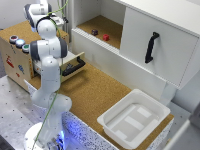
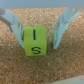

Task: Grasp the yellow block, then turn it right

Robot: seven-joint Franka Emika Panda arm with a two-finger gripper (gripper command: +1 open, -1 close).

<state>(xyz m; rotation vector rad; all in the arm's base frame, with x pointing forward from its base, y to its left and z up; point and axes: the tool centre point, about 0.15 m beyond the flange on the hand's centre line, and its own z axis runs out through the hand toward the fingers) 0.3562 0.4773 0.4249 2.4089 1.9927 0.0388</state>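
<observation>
The yellow block (image 2: 35, 41) is a small cube with black marks on its faces, lying on a cork surface. In the wrist view my gripper (image 2: 39, 40) is open, with one finger (image 2: 14, 24) on each side of the block and a small gap between the right pad and the block. In the exterior view the gripper (image 1: 59, 21) is at the far left, above the top of the wooden box (image 1: 17, 62). The block is hidden behind the arm there.
The wooden box carries red (image 1: 13, 38), blue (image 1: 20, 43) and green (image 1: 26, 48) buttons and has an open drawer (image 1: 74, 64). A white cabinet with a black handle (image 1: 151, 47) holds a red block (image 1: 106, 37) and a dark block (image 1: 94, 32). A white bin (image 1: 134, 117) sits front right.
</observation>
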